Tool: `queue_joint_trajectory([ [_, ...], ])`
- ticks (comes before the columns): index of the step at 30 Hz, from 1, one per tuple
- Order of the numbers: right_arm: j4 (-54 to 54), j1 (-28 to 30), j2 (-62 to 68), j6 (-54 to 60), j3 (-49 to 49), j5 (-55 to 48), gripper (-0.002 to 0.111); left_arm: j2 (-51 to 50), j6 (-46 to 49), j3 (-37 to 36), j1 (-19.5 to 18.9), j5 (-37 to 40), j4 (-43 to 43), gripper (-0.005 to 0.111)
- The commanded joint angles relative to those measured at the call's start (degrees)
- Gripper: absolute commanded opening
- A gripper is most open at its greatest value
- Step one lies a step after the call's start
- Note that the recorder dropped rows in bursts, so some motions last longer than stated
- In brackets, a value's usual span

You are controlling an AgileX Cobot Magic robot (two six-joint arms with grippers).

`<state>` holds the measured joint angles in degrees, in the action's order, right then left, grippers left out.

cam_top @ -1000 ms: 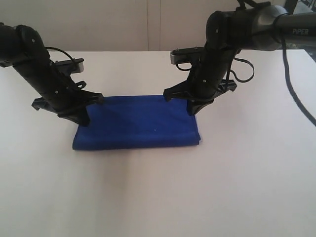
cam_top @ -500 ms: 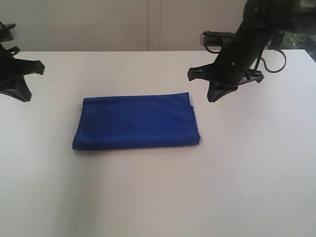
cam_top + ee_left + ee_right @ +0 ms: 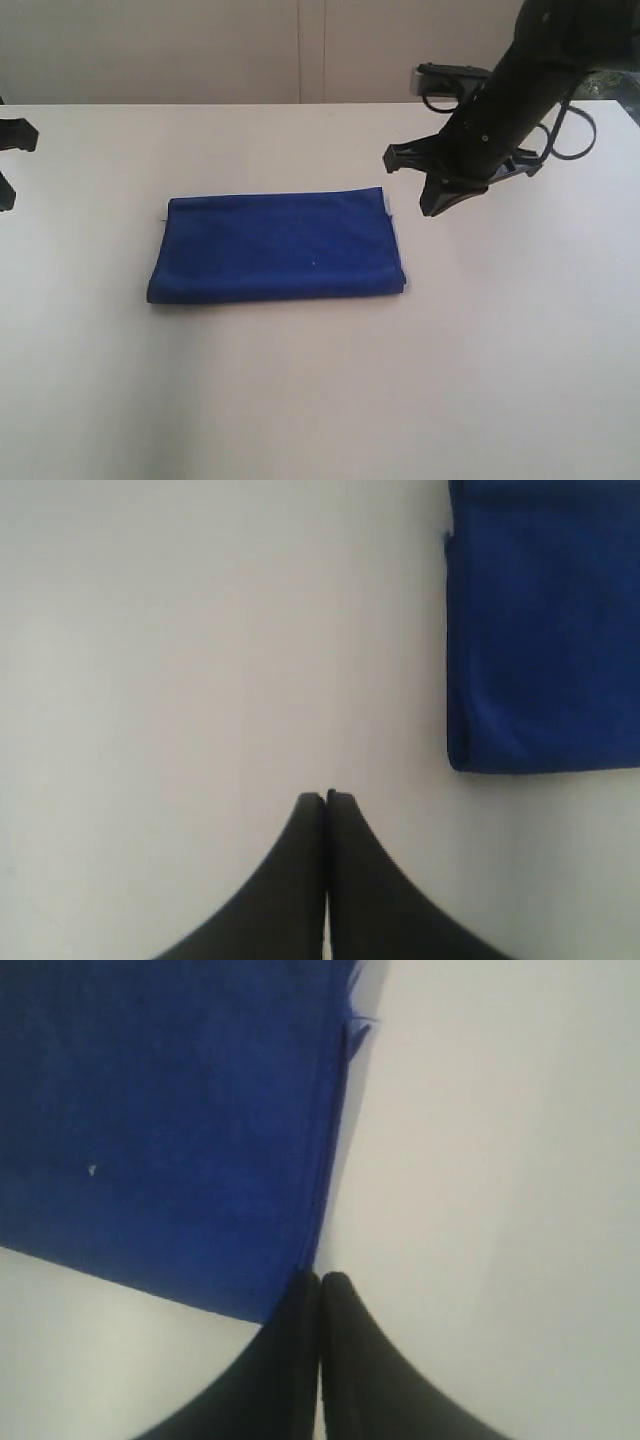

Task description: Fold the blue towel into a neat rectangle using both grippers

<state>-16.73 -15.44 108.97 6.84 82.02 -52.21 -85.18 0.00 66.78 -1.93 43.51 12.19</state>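
Two black tools hang clear of the blue towel (image 3: 280,248), and neither grips anything. The towel lies flat on the white surface (image 3: 320,400), folded into a tidy rectangle with its long side running left to right and a loose thread straying from its right-hand edge. The left tool (image 3: 326,798) is clenched, fingers pressed together, well off beyond the towel's left end. The right tool (image 3: 432,205) is clenched too, near the towel's far right corner, not touching it.

White table (image 3: 300,400), perhaps panelled wall (image 3: 200,50)
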Motion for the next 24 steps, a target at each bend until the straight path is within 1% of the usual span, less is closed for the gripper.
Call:
queue_joint_trajectory([
  [1,-1.0,-4.0,0.9,0.9,-2.8,5.8,0.000,6.3,0.0,-6.5,-0.1,-2.8,0.5,0.000],
  [6,-0.7,-7.0,4.1,0.6,-2.8,10.5,0.000,10.2,0.0,-11.5,-0.1,-3.8,0.5,0.000],
  [9,0.0,-7.0,6.8,-1.5,-2.8,10.8,0.000,10.8,0.0,-13.6,-0.1,-4.5,0.5,0.000],
  [13,1.0,-7.0,9.4,-1.7,-2.8,10.0,0.000,10.8,0.0,-15.8,-0.1,-5.9,0.6,0.000],
  [24,2.2,-7.0,10.6,-1.7,-2.8,5.5,0.000,10.8,0.0,-16.4,-0.1,-6.4,0.6,0.000],
])
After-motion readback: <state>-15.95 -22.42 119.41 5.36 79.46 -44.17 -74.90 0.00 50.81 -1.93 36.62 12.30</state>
